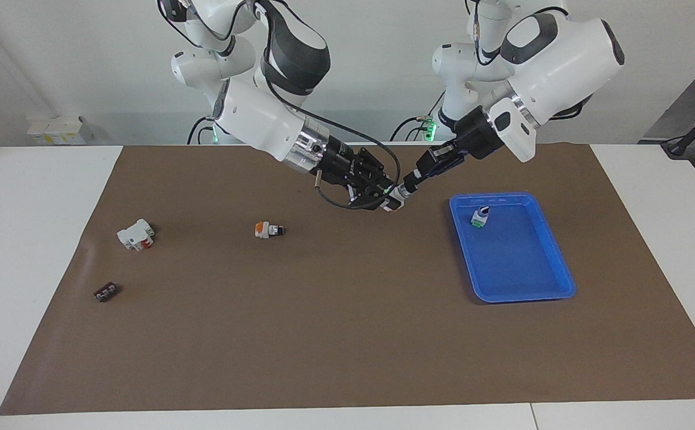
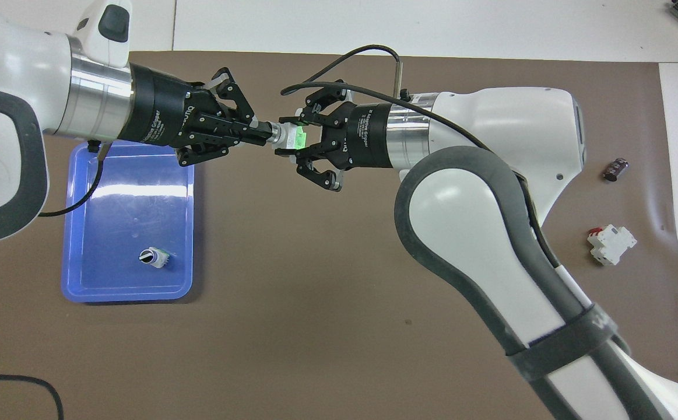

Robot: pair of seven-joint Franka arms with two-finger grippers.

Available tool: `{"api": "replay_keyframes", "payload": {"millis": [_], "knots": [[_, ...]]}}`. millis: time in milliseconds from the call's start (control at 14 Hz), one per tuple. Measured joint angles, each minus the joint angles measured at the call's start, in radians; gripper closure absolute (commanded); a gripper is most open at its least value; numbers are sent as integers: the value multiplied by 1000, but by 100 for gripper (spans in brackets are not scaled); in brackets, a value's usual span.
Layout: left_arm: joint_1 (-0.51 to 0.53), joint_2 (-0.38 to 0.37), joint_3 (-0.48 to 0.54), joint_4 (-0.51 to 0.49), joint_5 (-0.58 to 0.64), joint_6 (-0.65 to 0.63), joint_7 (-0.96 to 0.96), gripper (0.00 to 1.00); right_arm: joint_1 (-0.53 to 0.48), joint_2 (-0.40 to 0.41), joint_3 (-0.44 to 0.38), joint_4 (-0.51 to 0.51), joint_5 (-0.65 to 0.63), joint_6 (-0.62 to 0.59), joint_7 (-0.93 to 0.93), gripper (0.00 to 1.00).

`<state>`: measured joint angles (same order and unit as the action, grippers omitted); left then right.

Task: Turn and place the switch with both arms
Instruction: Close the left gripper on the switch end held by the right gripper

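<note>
Above the brown mat, just off the blue tray's 10 o'clock corner in the facing view, the green-based switch hangs between 2 grippers. Right gripper pinches its body; left gripper is closed on its black knob. A twin switch stands in the tray.

Bright even light; glare on tray; sharp.

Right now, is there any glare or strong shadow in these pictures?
Overhead view: white glare streaks on the blue tray floor, soft shadow along its edge nearest the robots. Facing view: even light, only faint shadows beside the small parts on the mat.
</note>
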<state>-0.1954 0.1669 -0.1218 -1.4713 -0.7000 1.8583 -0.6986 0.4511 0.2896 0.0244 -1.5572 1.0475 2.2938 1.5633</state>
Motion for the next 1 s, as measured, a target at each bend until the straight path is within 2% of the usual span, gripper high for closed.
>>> {"api": "replay_keyframes", "payload": {"millis": [714, 1000], "knots": [[-37, -7, -4, -5, 82, 85, 155, 100, -4, 7, -9, 10, 0, 10, 0, 100], [-40, -16, -4, -29, 85, 105, 344, 100, -4, 12, -9, 9, 0, 10, 0, 100]]}}
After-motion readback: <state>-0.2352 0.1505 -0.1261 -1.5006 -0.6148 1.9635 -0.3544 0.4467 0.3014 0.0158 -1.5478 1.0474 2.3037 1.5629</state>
